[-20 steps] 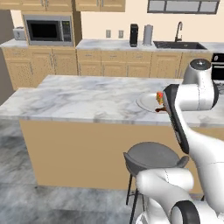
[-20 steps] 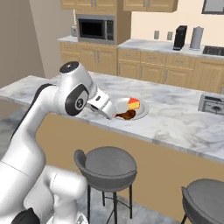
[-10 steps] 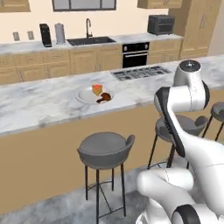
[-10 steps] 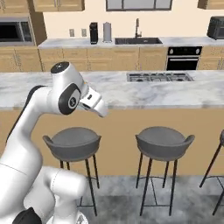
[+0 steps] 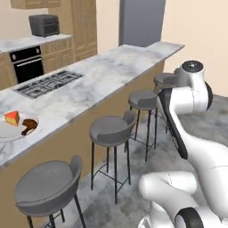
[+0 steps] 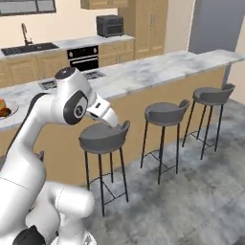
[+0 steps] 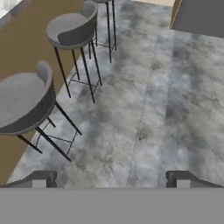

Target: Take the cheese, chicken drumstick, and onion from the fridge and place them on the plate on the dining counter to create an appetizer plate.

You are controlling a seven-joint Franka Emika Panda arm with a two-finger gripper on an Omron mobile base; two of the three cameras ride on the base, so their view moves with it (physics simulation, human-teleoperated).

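Grey stools (image 5: 112, 129) stand on a mottled grey floor (image 7: 153, 109).

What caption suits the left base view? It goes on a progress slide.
Cheese and chicken drumstick sit on the plate on the dining counter beside four stools.

Cheese (image 5: 12, 118) and drumstick (image 5: 29, 126) lie on the plate (image 5: 6, 132) on the tabletop (image 5: 102, 78); stools (image 5: 111, 130) stand along its front.

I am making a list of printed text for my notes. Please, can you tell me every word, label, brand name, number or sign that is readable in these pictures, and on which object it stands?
None: no readable text in any view.
The toaster oven, the wall oven and the fridge show no legible labels.
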